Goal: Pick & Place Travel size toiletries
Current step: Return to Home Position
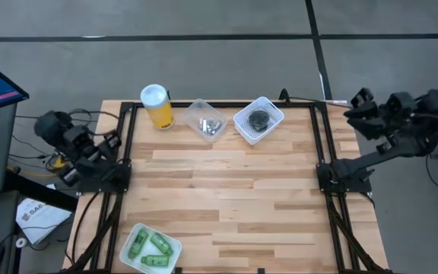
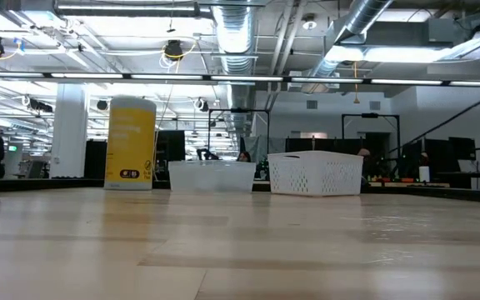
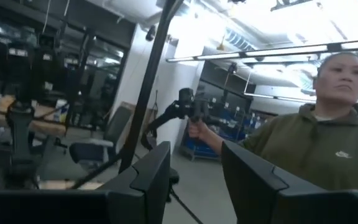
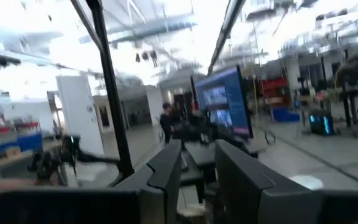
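High view: a pale plank table (image 1: 226, 190) in a black frame. Three green mini bottles (image 1: 150, 247) lie in a white bin (image 1: 125, 251) at its near left corner. Along the far edge stand a yellow canister (image 1: 157, 106), a clear tub (image 1: 196, 110) with silvery tubes (image 1: 211, 125), and a white basket (image 1: 274, 109) with dark round pieces (image 1: 258, 119). Both arms sit folded off the table's sides. The left gripper (image 3: 194, 152) and right gripper (image 4: 197, 149) each hold nothing, fingers parted. Behind, silver ducts (image 2: 236, 29) cross a bright ceiling; a person (image 3: 316, 143) in an olive hoodie stands nearby.
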`<action>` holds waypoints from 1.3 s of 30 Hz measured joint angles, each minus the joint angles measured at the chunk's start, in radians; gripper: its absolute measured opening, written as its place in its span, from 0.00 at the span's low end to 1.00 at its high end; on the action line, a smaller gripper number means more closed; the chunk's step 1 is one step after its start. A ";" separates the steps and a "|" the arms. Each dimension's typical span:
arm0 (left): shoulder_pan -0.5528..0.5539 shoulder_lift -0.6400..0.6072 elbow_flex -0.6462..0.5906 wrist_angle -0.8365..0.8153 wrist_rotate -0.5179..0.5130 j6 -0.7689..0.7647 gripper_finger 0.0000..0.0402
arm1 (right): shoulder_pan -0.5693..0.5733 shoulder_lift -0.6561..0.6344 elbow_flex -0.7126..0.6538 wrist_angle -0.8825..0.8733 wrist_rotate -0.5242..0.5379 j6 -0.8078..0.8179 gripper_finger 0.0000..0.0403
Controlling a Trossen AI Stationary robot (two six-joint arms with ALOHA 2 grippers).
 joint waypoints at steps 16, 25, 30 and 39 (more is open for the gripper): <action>0.002 -0.313 -0.578 0.429 -0.014 -0.044 0.35 | 0.000 -0.486 -0.766 0.434 0.002 0.058 0.23; 0.002 -0.314 -0.773 0.651 -0.002 -0.081 0.35 | 0.005 -0.487 -0.908 0.481 -0.113 0.024 0.23; 0.003 -0.309 -0.776 0.634 0.007 -0.075 0.35 | 0.005 -0.487 -0.994 0.492 -0.148 0.027 0.23; 0.003 -0.304 -0.776 0.611 0.008 -0.067 0.35 | 0.005 -0.485 -1.189 0.594 -0.157 0.051 0.23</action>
